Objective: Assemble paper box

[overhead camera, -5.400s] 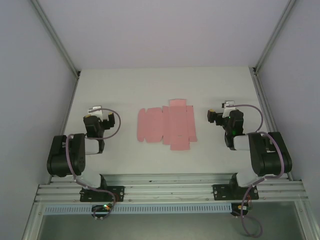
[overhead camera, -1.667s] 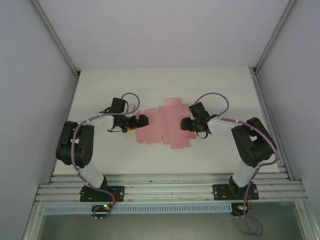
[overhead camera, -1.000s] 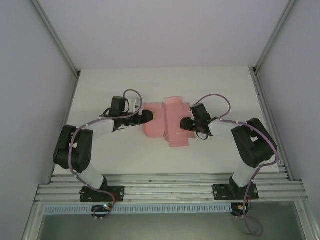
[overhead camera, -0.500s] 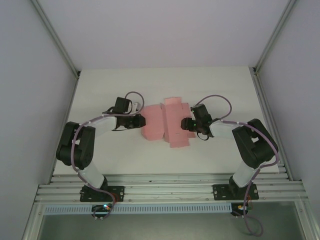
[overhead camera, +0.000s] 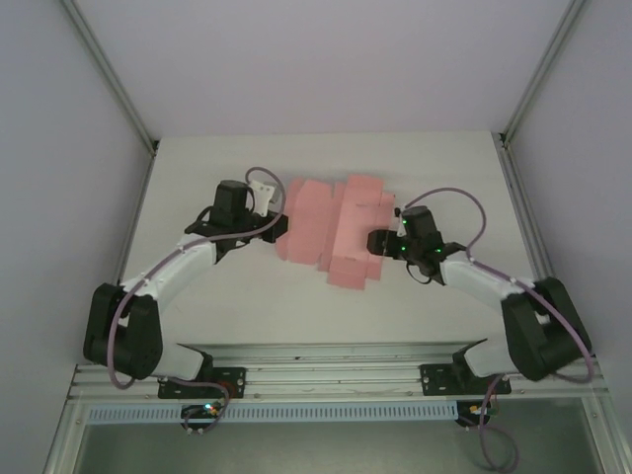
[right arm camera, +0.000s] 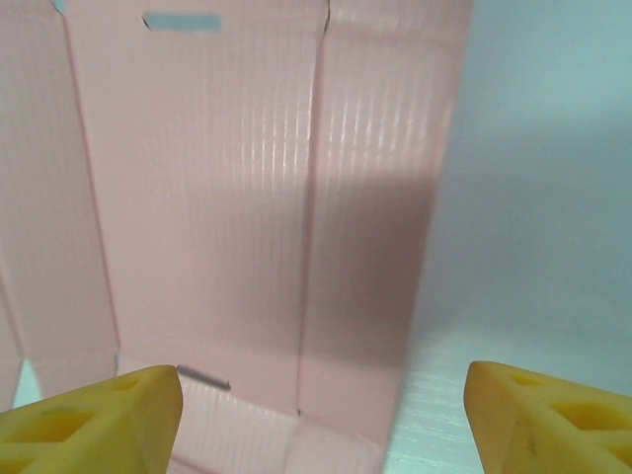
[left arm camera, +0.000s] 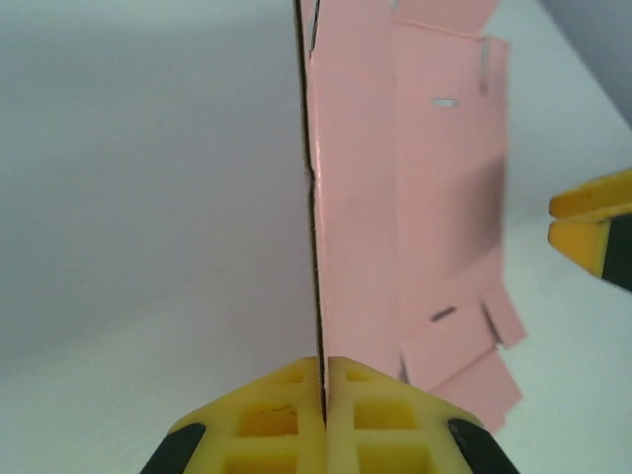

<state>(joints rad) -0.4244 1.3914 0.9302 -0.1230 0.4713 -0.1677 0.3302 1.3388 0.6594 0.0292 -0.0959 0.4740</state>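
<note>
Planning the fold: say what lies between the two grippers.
The box, top view: left gripper shut on its edge, right gripper open, facing it.

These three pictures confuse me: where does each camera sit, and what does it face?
Top external: above and behind both arms, looking down on them, the table and the paper box.
Left wrist: on the left arm, looking along left jaws shut on the box's edge.
Right wrist: on the right arm, facing the box past open right jaws.
All share the box.
</note>
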